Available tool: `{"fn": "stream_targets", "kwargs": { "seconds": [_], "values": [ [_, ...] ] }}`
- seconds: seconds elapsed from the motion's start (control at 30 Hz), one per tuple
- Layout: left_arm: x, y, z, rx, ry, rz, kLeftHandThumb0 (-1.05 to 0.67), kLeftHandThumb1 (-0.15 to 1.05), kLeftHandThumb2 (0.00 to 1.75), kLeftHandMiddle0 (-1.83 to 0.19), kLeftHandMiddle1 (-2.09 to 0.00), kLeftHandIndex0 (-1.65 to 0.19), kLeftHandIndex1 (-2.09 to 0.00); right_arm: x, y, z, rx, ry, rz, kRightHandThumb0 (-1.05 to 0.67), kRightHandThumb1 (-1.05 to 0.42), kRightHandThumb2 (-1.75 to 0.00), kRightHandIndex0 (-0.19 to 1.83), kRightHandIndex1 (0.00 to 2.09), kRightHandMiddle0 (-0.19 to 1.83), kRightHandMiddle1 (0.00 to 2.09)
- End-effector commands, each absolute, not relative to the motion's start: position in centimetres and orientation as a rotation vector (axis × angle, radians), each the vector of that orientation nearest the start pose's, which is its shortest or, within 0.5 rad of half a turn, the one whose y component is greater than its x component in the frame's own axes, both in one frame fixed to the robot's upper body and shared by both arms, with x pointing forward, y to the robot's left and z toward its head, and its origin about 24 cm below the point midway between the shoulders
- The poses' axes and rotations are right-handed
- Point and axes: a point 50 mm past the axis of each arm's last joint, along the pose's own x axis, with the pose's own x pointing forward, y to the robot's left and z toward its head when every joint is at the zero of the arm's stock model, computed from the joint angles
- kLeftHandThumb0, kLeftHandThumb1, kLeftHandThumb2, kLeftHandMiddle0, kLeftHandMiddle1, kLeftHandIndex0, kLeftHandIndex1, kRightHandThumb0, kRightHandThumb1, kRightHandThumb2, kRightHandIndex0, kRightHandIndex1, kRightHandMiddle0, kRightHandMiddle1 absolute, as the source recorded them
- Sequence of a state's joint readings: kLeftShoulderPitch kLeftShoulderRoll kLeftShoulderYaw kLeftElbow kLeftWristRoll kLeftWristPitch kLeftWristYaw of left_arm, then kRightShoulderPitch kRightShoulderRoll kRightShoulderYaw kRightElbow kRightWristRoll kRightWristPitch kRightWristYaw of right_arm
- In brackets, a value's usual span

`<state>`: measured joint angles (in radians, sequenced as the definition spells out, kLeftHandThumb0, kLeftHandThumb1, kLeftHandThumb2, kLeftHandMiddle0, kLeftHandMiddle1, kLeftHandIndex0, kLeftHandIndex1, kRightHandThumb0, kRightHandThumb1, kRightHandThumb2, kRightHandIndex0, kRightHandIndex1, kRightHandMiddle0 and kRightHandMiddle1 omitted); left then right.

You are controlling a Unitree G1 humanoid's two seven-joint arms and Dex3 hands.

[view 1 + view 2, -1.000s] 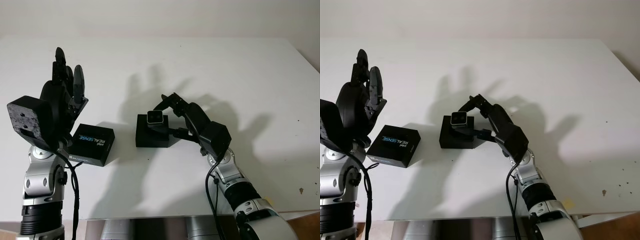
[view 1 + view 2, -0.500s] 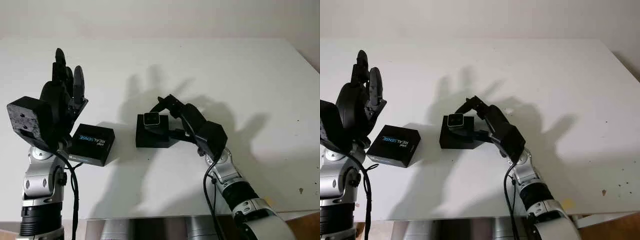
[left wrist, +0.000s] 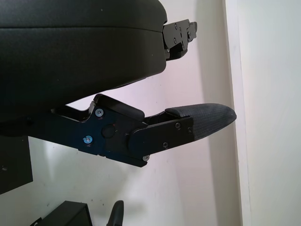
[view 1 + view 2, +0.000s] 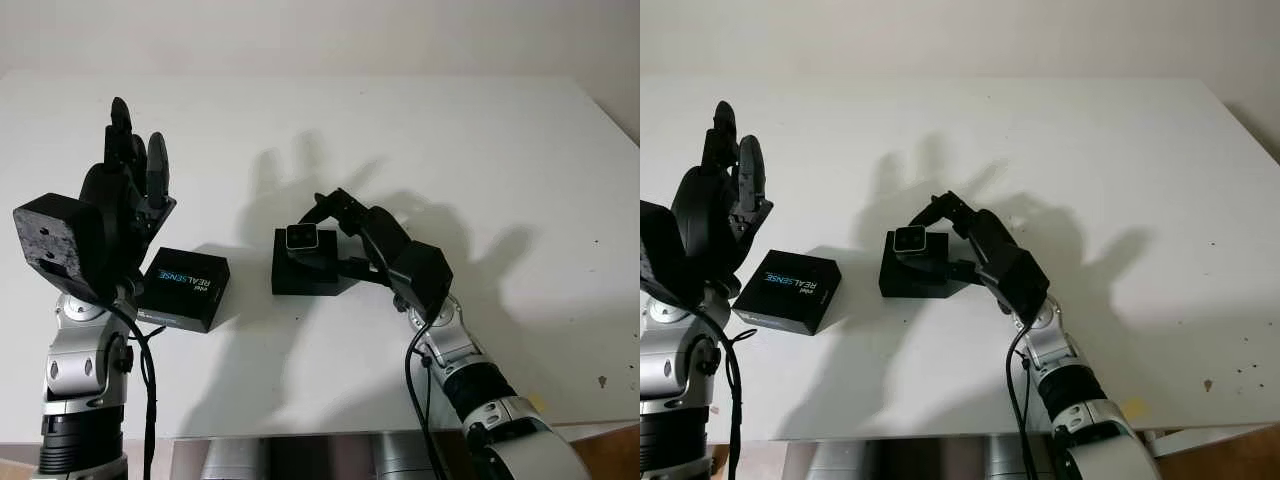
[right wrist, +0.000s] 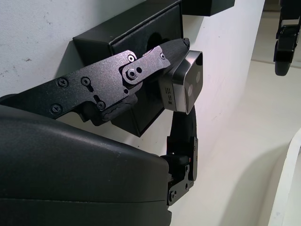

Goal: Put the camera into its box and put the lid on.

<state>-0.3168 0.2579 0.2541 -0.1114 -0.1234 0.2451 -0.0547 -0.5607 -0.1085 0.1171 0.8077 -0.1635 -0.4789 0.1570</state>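
Left eye view: one camera (image 4: pixel 301 237), one box (image 4: pixel 305 272), one lid (image 4: pixel 184 289).

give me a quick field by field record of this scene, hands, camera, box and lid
right hand: shut on the camera, over the box
camera: silver, held at the top of the box, not yet fully inside
box: black, open, on the table
lid: black with printed lettering, lying on the table beside the box, apart from it
left hand: open, raised above the lid
table: white
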Motion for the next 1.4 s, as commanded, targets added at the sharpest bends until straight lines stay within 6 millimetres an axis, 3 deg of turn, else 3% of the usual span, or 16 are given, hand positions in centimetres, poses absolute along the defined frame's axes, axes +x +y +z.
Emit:
{"fn": "stream_targets", "kwargs": {
  "seconds": [0.0,1.37],
  "values": [
    [29.55,23.17,15.28,0.097,-0.229,0.123,-0.70,1.05,0.64,0.19,0.00,0.19,0.00,33.82,-10.42,5.55,-0.343,-0.194,0.421,-0.45,-0.94,-0.06,0.23,0.05,0.34,1.58],
    [29.54,23.08,15.39,0.105,-0.230,0.122,-0.70,1.05,0.65,0.19,0.00,0.19,0.00,33.29,-11.13,5.12,-0.347,-0.192,0.400,-0.44,-0.95,-0.05,0.23,0.05,0.32,1.58]
  ]
}}
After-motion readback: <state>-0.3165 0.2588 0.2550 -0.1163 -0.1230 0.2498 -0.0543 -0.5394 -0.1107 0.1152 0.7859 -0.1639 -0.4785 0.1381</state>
